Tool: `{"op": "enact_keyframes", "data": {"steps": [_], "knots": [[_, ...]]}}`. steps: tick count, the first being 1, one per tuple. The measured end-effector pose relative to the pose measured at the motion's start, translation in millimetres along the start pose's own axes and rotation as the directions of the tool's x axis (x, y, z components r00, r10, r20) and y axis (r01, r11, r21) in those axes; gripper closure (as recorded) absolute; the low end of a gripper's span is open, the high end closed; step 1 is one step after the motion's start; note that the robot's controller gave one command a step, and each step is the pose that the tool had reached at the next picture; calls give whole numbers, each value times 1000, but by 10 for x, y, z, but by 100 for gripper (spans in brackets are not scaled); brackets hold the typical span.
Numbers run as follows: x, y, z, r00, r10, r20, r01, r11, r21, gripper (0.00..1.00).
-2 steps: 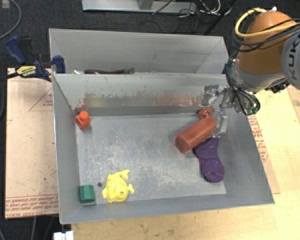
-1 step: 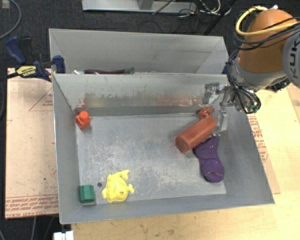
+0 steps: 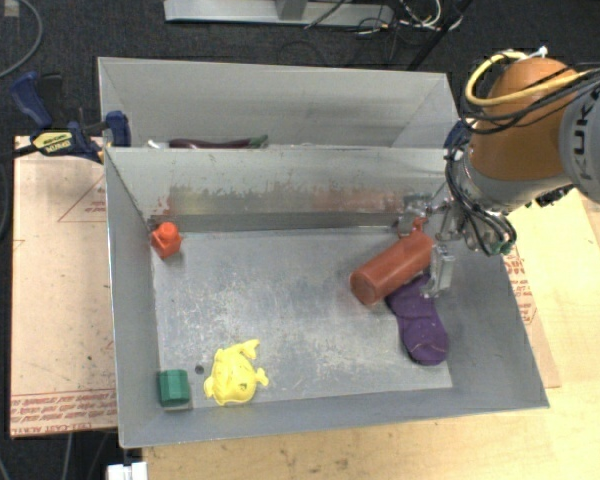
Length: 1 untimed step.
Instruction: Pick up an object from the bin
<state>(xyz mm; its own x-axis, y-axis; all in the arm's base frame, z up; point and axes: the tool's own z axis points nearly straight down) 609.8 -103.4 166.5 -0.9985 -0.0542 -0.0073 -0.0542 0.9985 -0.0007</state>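
My gripper (image 3: 429,247) is low in the right part of the bin. Its fingers stand on either side of the right end of a red-brown cylinder (image 3: 388,270), one finger (image 3: 443,268) on the near side and the other against the far side. They look shut on that end. The cylinder lies slanting, its left end pointing toward the bin's middle. Just below it lies a purple lumpy thing (image 3: 422,330), its upper part tucked under the cylinder.
A small orange piece (image 3: 166,239) sits in the far left corner. A yellow toy figure (image 3: 234,374) and a green block (image 3: 174,388) lie near the front left. The bin's right wall slopes up close behind the gripper.
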Motion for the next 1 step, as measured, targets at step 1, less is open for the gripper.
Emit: {"op": "enact_keyframes", "data": {"steps": [1], "knots": [[86,90,878,994,-109,8,109,994,2,100]]}}
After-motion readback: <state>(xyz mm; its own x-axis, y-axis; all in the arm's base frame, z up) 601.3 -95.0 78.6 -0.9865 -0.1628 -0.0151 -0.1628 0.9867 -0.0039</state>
